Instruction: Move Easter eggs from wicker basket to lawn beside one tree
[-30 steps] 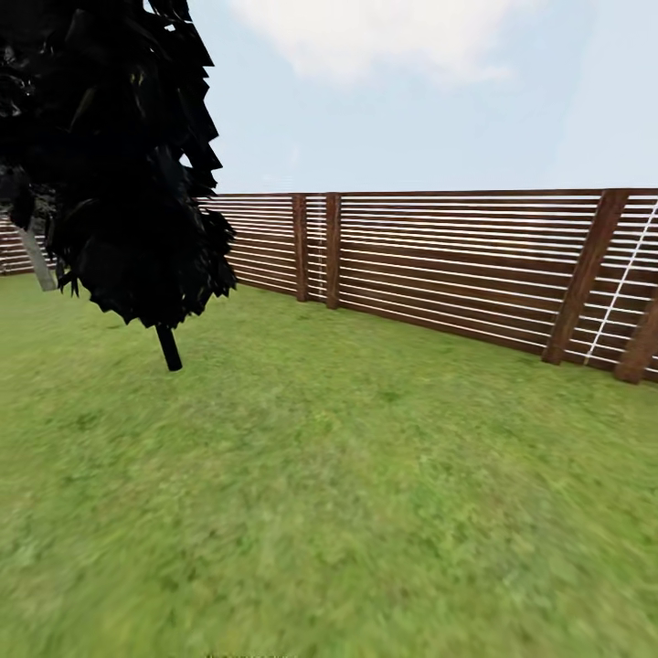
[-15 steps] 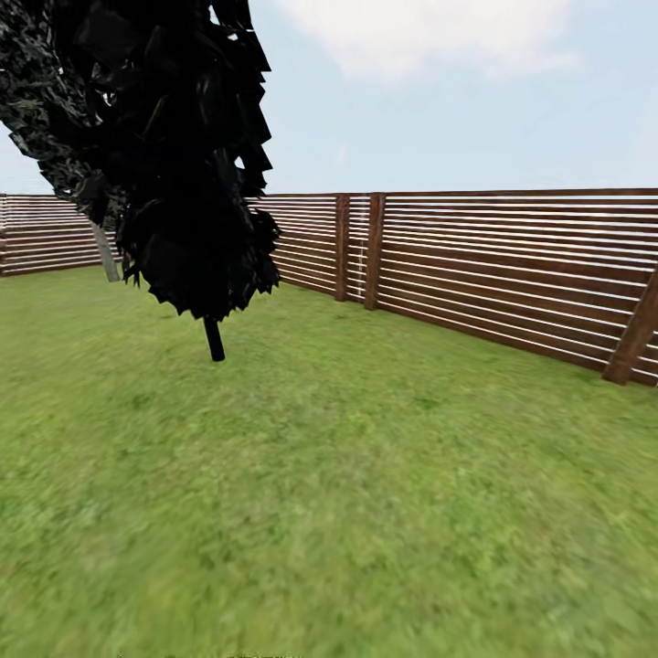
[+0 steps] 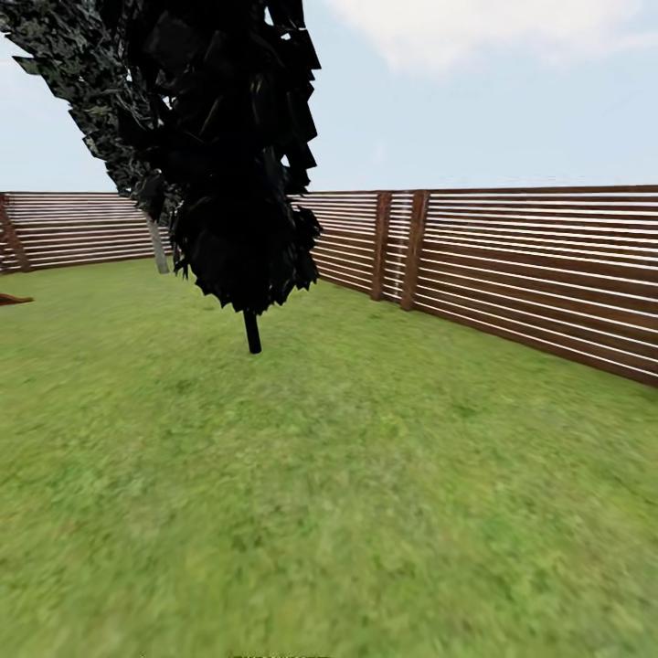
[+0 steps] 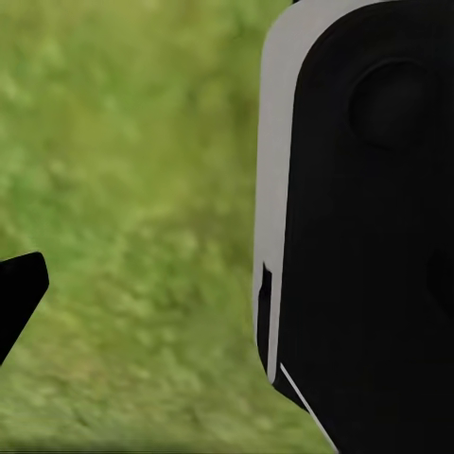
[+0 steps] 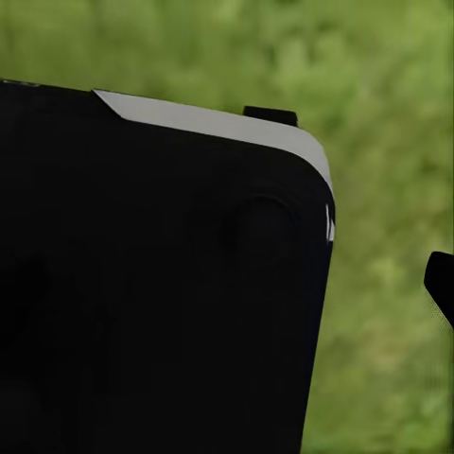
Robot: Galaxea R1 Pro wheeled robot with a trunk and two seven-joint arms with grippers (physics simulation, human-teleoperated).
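The wrist cameras are looking down at blurred grass past a big black body part of the robot with a pale edge. In the left wrist view a dark tip is poking in at the frame's edge, and in the right wrist view another dark tip is doing the same; whether the fingers of either hand are open or closed cannot be told from so little, and nothing is showing between them.

Beyond that, the lawn (image 3: 366,475) is stretching ahead, bare and green with yellowish patches. Further on, a tree (image 3: 252,331) is standing on the grass, its dark trunk under a hanging mass of black leaves. Behind it a brown slatted fence (image 3: 512,265) is closing the garden.

The eggs and the basket are not appearing here, so the robot is probably travelling or searching. The next move is likely calling for finding the basket.
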